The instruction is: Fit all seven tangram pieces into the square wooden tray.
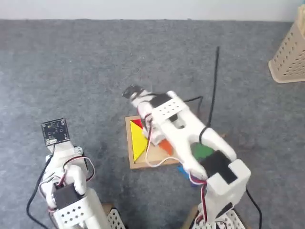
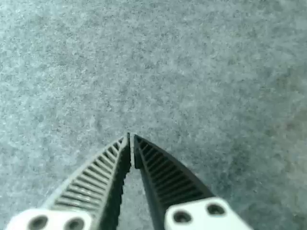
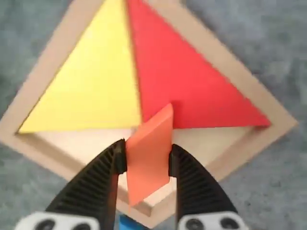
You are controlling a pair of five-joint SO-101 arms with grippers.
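Observation:
The square wooden tray (image 3: 231, 58) holds a big yellow triangle (image 3: 91, 91) and a big red triangle (image 3: 182, 81), side by side. My right gripper (image 3: 147, 146) hangs just above the tray's bare part and is shut on an orange piece (image 3: 152, 128), which is tilted with one corner over the red triangle's edge. From above, the right arm (image 1: 176, 119) covers much of the tray (image 1: 129, 155); the yellow triangle (image 1: 138, 138) and a red sliver (image 1: 137, 123) show beside it. My left gripper (image 2: 130, 140) is shut and empty over bare carpet.
A green piece (image 1: 202, 150) and a blue piece (image 1: 183, 171) lie on the grey carpet right of the tray, partly under the arm. A black cable (image 1: 214, 81) runs behind the tray. A perforated beige basket (image 1: 288, 52) stands far right. The left arm (image 1: 66, 186) stays near left.

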